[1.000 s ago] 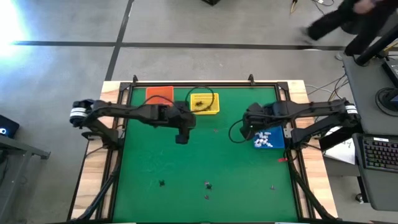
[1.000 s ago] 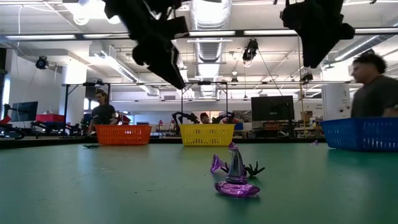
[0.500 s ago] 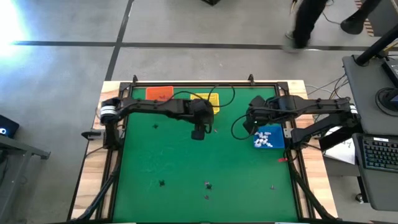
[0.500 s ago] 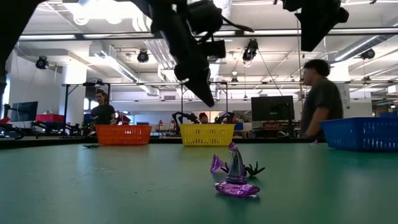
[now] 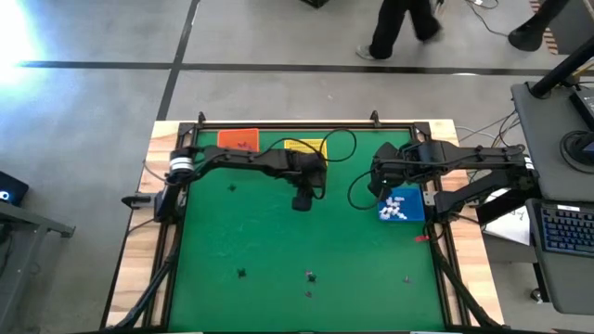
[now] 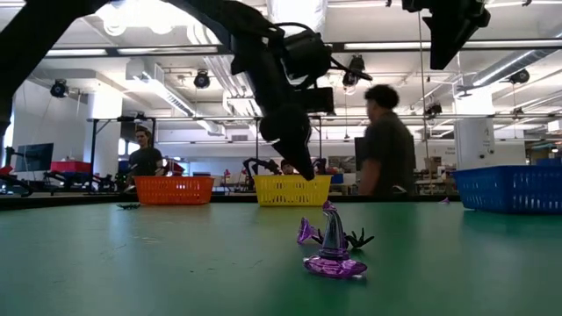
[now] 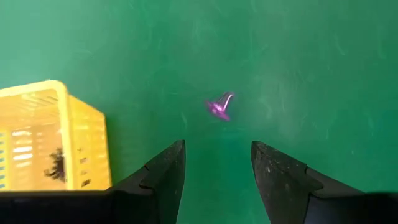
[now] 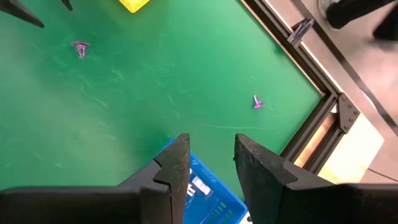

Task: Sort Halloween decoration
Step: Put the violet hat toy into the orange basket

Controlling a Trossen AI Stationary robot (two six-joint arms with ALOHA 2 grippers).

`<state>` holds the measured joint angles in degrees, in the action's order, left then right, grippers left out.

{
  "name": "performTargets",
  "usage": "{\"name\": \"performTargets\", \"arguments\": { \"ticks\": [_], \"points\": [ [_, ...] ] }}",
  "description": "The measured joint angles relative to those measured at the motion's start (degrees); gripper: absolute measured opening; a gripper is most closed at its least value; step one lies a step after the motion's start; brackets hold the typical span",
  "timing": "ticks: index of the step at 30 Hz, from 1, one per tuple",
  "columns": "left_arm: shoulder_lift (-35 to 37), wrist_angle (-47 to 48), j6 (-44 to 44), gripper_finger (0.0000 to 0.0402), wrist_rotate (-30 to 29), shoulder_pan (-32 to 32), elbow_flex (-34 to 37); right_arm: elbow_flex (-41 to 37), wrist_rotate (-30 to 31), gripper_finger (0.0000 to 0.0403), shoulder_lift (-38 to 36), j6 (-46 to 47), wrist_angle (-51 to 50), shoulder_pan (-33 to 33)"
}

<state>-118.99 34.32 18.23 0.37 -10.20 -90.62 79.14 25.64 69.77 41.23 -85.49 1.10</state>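
Beside the yellow basket [image 7: 53, 140], the left pincer [image 7: 216, 163] hangs with fingers spread, empty, above a purple trinket [image 7: 219, 107] on the green tabletop [image 5: 251, 232]. Right pincer [image 8: 208, 157] open, empty, over the blue basket [image 5: 402, 207] holding white trinkets [image 5: 394, 210]

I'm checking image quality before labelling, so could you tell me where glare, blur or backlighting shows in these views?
High view: strong glare washes out the floor at the upper left, and the walking person is motion-blurred. Low view: bright ceiling lights leave the left end effector a dark silhouette, while the purple witch hat stays sharp.
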Motion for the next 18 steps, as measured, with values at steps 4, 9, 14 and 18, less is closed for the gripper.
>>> {"name": "performTargets", "arguments": {
  "ticks": [4, 9, 14, 18],
  "points": [
    [-0.7, -0.3, -1.6, 0.0166, 2.2, -0.1, -1.0, 0.0, 0.1, 0.0118, 0.0, -0.7, 0.0, 0.0],
    [-0.7, -1.2, -6.0, 0.0166, 2.3, 0.0, -0.9, 0.0, 0.1, 0.0118, 0.0, -1.0, 0.1, 0.0],
    [-0.7, -1.3, -11.3, 0.0166, 2.3, 0.0, -0.9, 0.0, 0.1, 0.0118, 0.0, -1.3, 0.1, 0.0],
    [-1.6, -2.1, -13.3, 0.0166, 2.3, 0.0, -0.9, 0.0, 0.7, 0.0118, 0.0, -1.4, 0.3, 0.0]
  ]
}}
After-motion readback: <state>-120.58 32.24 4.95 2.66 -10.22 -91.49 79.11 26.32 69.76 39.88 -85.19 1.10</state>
